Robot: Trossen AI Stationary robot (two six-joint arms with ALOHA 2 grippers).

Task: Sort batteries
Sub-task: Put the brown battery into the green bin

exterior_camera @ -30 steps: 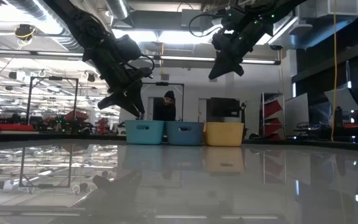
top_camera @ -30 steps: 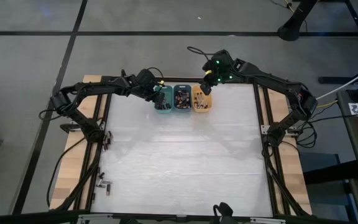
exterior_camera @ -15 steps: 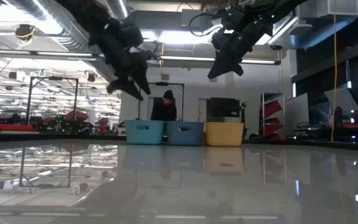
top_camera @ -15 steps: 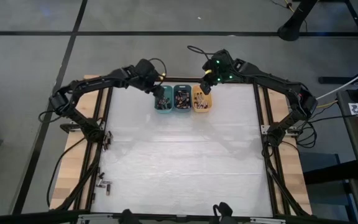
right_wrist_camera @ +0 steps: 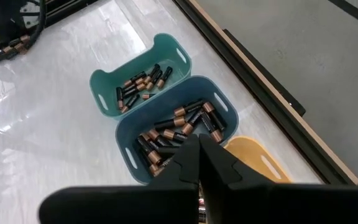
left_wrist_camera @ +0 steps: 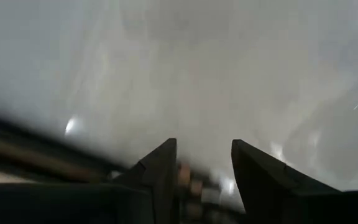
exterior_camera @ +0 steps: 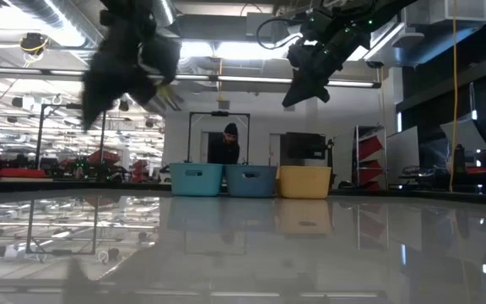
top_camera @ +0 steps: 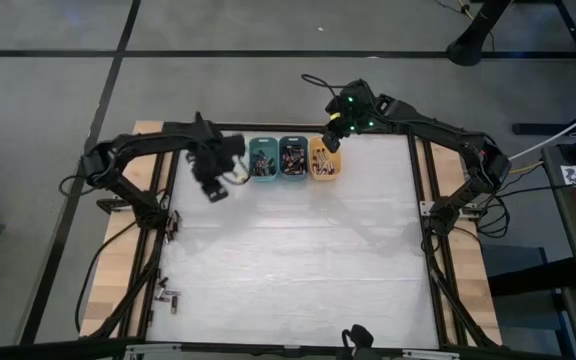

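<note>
Three small bins stand in a row at the table's far edge: teal [top_camera: 262, 160], blue [top_camera: 293, 158] and orange [top_camera: 324, 160]. Batteries lie loose in the teal bin [right_wrist_camera: 142, 84] and the blue bin [right_wrist_camera: 179, 124]. My left gripper [top_camera: 214, 190] hangs over bare table left of the teal bin and points down. Its fingers [left_wrist_camera: 163, 171] stand apart, and blurred coppery spots low between them cannot be made out. My right gripper [right_wrist_camera: 199, 140] is shut and empty. It hovers above the orange bin's side next to the blue bin.
The glossy white tabletop [top_camera: 298, 260] stretches bare from the bins to the near edge. Wooden rails with black frames run down both sides [top_camera: 128, 250]. Small dark parts lie on the left rail [top_camera: 171, 298]. A person [exterior_camera: 229, 143] shows beyond the bins in the low view.
My left gripper has risen out of the teal bin. It has swung toward the table's left and near edges and tipped from a slant to pointing almost straight down. It is blurred with speed in the low view. The bins and my right gripper have stayed put.
</note>
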